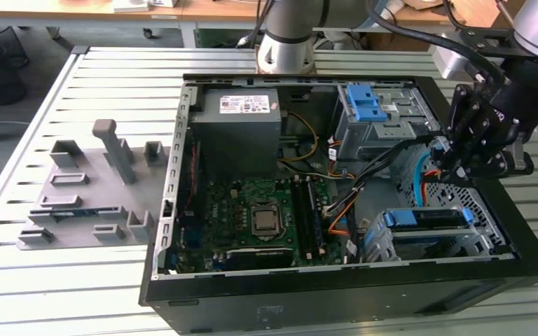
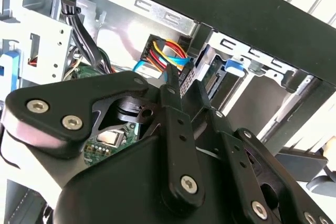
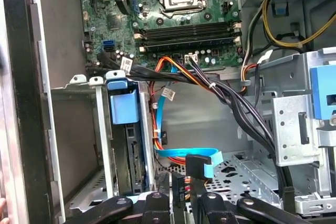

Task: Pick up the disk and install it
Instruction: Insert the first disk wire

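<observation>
Disk [image 1: 425,218] seated in drive cage [image 1: 492,241]; hand [image 3: 184,200] narrow, still part open by black plug [image 3: 195,167] nr it.

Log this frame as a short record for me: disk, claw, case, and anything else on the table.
disk: seated in a drive cage, blue bracket showing
claw: inside the computer case, beside the blue cable
computer case: open, lying on the slatted table
grey fixture: on the table, exterior view's left
</observation>
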Controlling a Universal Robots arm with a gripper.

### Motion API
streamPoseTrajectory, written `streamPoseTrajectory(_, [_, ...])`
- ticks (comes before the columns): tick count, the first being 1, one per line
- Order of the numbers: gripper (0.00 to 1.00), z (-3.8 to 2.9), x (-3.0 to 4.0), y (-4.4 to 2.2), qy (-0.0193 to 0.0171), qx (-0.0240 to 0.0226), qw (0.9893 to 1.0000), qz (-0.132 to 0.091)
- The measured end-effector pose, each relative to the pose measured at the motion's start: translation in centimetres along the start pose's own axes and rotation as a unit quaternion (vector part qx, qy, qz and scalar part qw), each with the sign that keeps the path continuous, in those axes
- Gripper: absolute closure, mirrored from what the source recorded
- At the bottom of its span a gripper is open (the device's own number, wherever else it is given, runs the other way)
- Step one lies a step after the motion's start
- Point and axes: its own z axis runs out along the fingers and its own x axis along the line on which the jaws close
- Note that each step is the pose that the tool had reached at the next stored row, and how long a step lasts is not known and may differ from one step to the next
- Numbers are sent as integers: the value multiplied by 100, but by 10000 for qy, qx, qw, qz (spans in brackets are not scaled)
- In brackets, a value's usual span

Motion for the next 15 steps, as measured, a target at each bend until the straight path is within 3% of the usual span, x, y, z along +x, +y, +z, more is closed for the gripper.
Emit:
streamPoseTrajectory(5, [70,43,-6,0,1,0,10000,3])
streamPoseTrajectory(6, [71,46,-6,0,2,0,10000,3])
streamPoseTrajectory(8, [84,47,-6,-1,2,0,10000,4])
streamPoseTrajectory(13, [84,51,-2,-2,-1,-2,10000,3])
streamPoseTrajectory(15, [84,56,-1,-3,26,-21,10000,-63])
